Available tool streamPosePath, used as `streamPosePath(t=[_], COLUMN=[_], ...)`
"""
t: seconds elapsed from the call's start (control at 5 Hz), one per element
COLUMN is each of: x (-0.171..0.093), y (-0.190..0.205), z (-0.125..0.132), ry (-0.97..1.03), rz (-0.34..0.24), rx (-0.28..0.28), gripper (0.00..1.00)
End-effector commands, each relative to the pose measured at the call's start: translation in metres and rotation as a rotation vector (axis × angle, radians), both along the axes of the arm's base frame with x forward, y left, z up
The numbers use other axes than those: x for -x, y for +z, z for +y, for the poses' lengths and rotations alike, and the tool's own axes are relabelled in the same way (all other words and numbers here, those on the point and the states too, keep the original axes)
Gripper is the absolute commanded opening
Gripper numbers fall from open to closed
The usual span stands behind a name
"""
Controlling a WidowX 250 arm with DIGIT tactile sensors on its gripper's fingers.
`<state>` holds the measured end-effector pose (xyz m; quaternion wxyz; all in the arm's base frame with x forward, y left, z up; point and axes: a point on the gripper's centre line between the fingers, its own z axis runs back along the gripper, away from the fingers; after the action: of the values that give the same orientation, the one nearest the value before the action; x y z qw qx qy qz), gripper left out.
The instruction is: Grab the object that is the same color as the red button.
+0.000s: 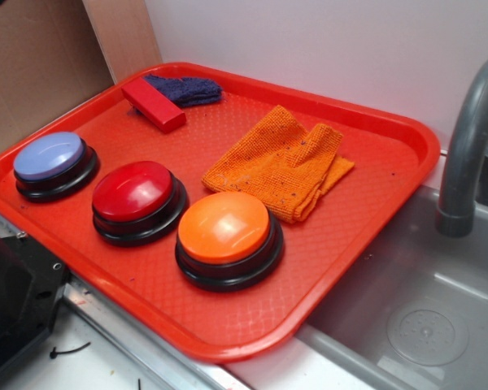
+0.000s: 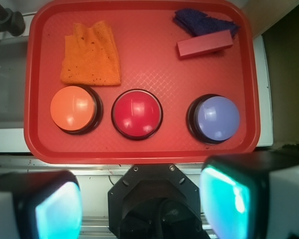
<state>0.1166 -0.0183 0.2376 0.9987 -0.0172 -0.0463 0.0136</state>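
The red block (image 1: 153, 104) (image 2: 205, 44) lies at the far corner of the red tray (image 1: 366, 236) (image 2: 144, 149), partly resting against a dark blue cloth (image 1: 187, 89) (image 2: 204, 22). The red button (image 1: 135, 195) (image 2: 137, 113) sits in the middle of a row of three dome buttons. My gripper (image 2: 142, 206) hangs high above the robot base, off the tray's near edge, far from the block. Its two fingers (image 2: 57, 211) stand wide apart with nothing between them. The gripper does not show in the exterior view.
An orange button (image 1: 226, 231) (image 2: 74, 108) and a lavender-blue button (image 1: 51, 160) (image 2: 217, 118) flank the red one. An orange cloth (image 1: 281, 162) (image 2: 91, 55) lies crumpled on the tray. A grey sink (image 1: 423, 317) with a faucet (image 1: 468, 146) adjoins the tray. The black robot base (image 2: 157, 199) sits below.
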Motion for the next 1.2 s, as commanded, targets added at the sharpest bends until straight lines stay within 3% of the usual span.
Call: streamPosePath(t=[0.0,0.2,0.4,0.8,1.0], x=[0.0,-0.011,-0.024,-0.067,-0.079], y=[0.0,-0.02,-0.042,-0.089,-0.108], z=[0.0,0.012,0.021,0.051,0.071], ry=[0.0,0.168,0.347,0.827,1.078], rz=[0.0,-0.06,-0.078,-0.096,-0.107], rx=[0.0,0.025,0.01,-0.077,-0.053], gripper=[1.0,1.0,1.0,1.0,1.0])
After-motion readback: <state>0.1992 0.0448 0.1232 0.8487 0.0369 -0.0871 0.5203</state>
